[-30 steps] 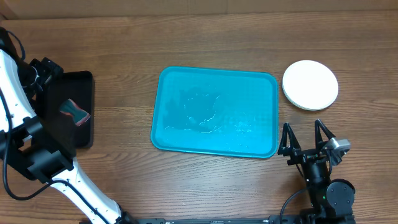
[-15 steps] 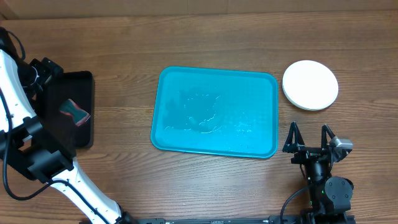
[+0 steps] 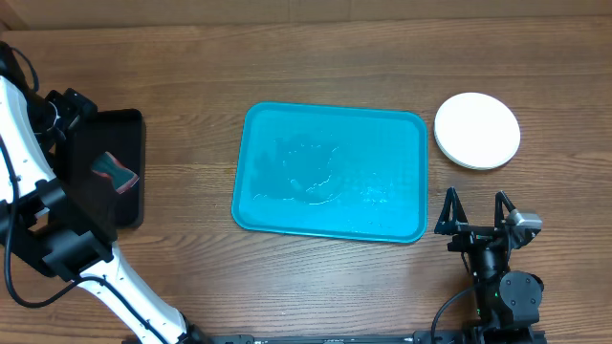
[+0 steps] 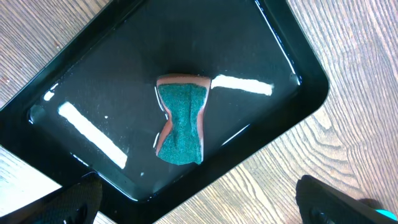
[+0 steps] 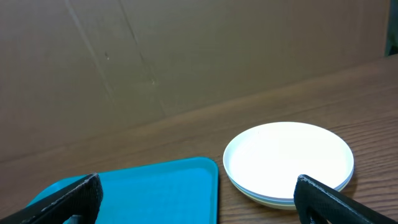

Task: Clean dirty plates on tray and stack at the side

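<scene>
The large turquoise rectangular plastic tray with rounded corners and a raised rim lies flat, its long sides running left to right. Glossy wet patches sit on its floor, mostly left of centre. Just beyond its far right corner, apart from the rim, stands a stack of round plastic plates. The top plate is clean white and upright; paler rims show beneath it.

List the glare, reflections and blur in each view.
Overhead: even light, a pale wet sheen on the turquoise tray. Left wrist: two white strip reflections on the glossy black tray beside the sponge. Right wrist: the white top plate is washed out, nearly featureless.
</scene>
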